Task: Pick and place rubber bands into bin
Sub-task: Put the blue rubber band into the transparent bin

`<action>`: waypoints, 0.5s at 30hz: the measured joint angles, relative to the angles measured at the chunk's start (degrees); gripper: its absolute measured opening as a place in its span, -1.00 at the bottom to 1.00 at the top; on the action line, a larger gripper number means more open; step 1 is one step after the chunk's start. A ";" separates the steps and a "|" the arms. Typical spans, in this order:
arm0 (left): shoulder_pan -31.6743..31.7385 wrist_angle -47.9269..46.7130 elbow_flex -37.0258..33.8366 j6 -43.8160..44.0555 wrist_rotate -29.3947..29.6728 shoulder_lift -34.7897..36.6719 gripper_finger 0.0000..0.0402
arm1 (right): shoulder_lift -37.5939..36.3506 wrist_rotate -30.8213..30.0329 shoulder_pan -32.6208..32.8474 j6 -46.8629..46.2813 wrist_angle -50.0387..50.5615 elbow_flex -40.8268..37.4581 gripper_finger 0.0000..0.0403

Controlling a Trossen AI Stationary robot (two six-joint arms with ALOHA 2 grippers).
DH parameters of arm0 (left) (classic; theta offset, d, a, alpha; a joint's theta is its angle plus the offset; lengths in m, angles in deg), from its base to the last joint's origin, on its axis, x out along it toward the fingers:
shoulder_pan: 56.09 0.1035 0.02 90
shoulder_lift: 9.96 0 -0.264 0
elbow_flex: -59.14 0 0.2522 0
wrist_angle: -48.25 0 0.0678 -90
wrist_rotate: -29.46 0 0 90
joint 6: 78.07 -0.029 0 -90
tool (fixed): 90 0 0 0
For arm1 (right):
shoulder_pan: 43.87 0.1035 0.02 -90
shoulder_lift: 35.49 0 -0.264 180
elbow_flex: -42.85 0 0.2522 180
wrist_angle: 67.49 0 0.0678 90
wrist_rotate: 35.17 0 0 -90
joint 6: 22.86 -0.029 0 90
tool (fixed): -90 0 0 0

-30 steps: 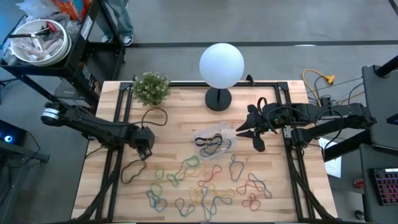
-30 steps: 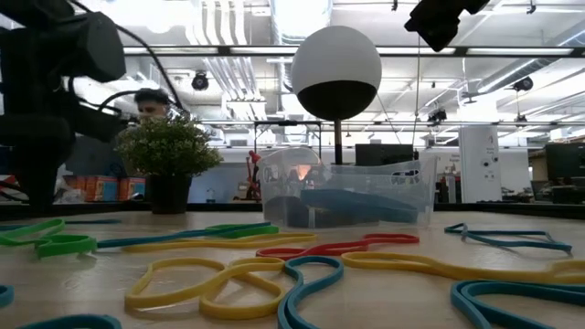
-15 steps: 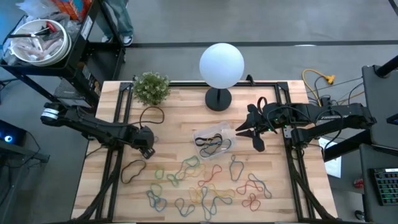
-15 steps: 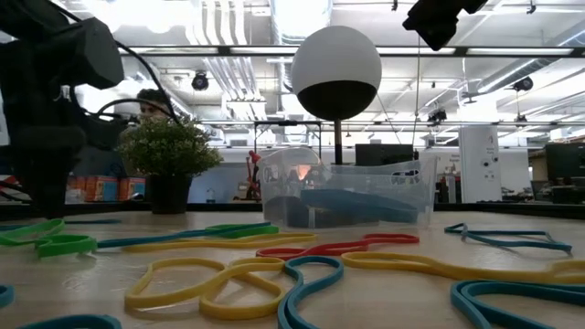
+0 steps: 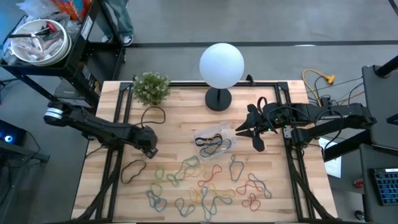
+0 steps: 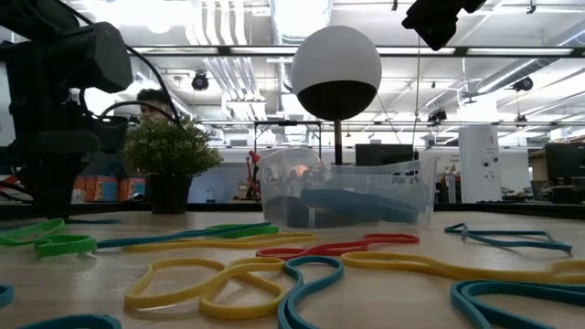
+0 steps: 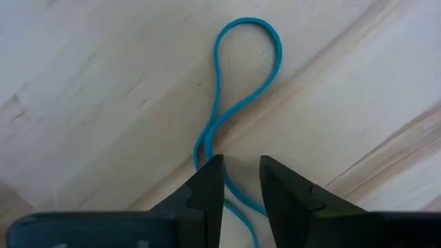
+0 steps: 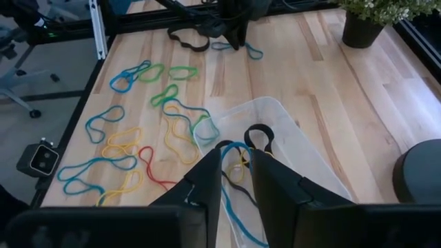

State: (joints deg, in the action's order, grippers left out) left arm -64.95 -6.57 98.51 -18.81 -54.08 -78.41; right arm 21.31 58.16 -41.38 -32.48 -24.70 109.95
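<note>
Many coloured rubber bands (image 5: 199, 183) lie loose on the wooden table. More of them lie in the clear bin (image 5: 214, 140) at its middle. My left gripper (image 5: 148, 149) points down close over a thin blue band (image 7: 227, 103) left of the bin. Its fingers (image 7: 241, 165) stand open by a narrow gap, one on each side of the band's strand; I cannot tell whether they touch it. My right gripper (image 8: 236, 155) hangs high over the bin's right end, open by a narrow gap and holding nothing.
A white globe lamp (image 5: 221, 64) and a potted plant (image 5: 151, 87) stand along the far edge. A black band lies at the left (image 5: 132, 171). A person (image 6: 151, 100) shows in the room behind the plant.
My left gripper has sunk toward the table and shifted slightly toward the bin, rolling a little about its own axis. The bands and the bin have stayed where they were.
</note>
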 joint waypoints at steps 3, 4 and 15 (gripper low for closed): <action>0.00 0.09 0.81 -0.02 -0.14 -1.37 -0.69 | 0.00 0.07 0.01 0.03 -0.28 0.00 -0.64; 0.00 0.16 0.96 -0.02 -0.16 -1.80 -0.73 | 0.02 0.11 0.01 0.08 -0.52 0.00 -0.64; -0.04 1.39 1.18 -0.09 -0.35 -2.00 -1.00 | 0.02 0.13 0.01 -0.51 -1.06 0.00 -0.66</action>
State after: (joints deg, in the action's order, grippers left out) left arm -64.99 -5.19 99.69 -18.90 -54.44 -80.41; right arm 21.33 58.29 -41.37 -32.99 -25.77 109.95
